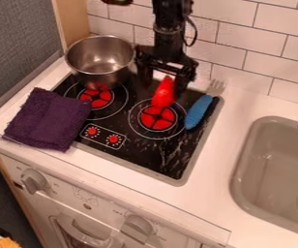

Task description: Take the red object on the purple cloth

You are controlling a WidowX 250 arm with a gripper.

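The pincer (164,82) stands wide open above the red object (164,93), a finger to either side and nothing gripped, presumably placed so that closing would take hold of its upper end. That object lies by the right-hand burner (157,118), well apart from the purple cloth (48,118), whose folded top probably serves as the landing place. The dark fingertips merge with the black stovetop (158,157), so whether either touches the object is unclear.

The cloth (47,119) is purple; object (164,93), red; stovetop (153,154), black with white rings.
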